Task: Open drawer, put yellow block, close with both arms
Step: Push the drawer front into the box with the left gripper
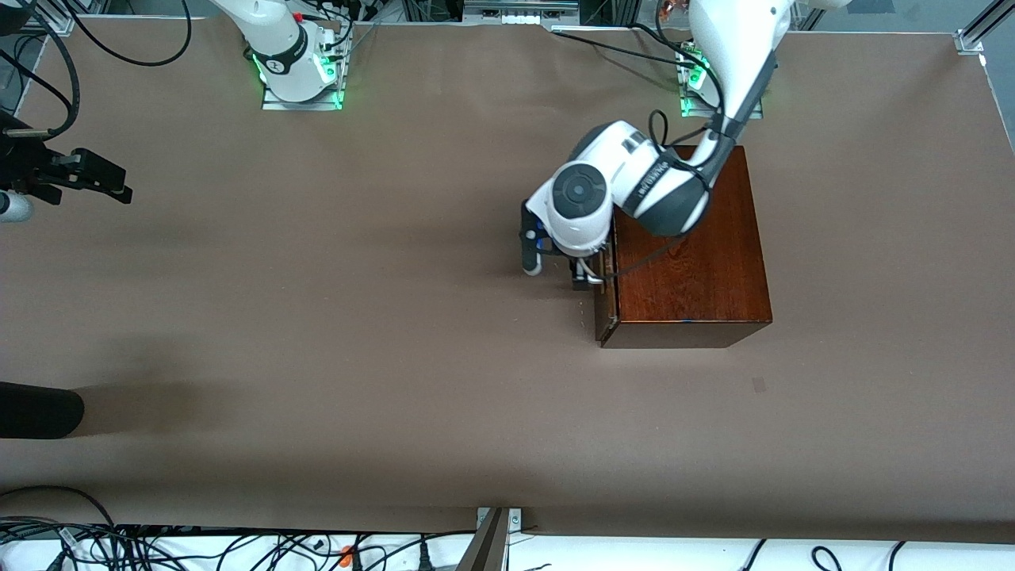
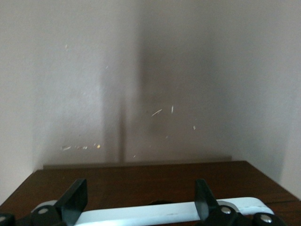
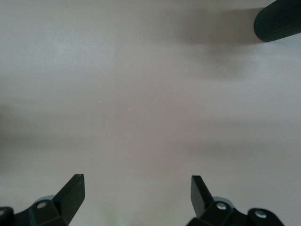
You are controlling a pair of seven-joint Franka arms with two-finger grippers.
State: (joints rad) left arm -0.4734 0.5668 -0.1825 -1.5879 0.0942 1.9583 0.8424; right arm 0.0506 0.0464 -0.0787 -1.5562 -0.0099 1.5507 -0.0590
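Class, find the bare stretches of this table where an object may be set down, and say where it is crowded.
Bare brown table runs from the wooden box toward the right arm's end, and nearer the camera. Crowded: at the drawer's front, where the left gripper, jaws open, straddles the white handle.

The counter (image 1: 317,333) is covered in plain matte grey-brown with soft darker shadow patches, and along its edge nearest the front camera runs a white strip crossed by black cables. The wooden box (image 1: 690,262) is glossy reddish-brown with a visible darker grain, its drawer (image 2: 141,188) front a dark brown carrying a white bar handle (image 2: 155,214). Both arms are white with dark grey joint sections, green lights glow at their bases, and the left gripper (image 2: 141,200) and right gripper (image 3: 137,190) have black fingers.
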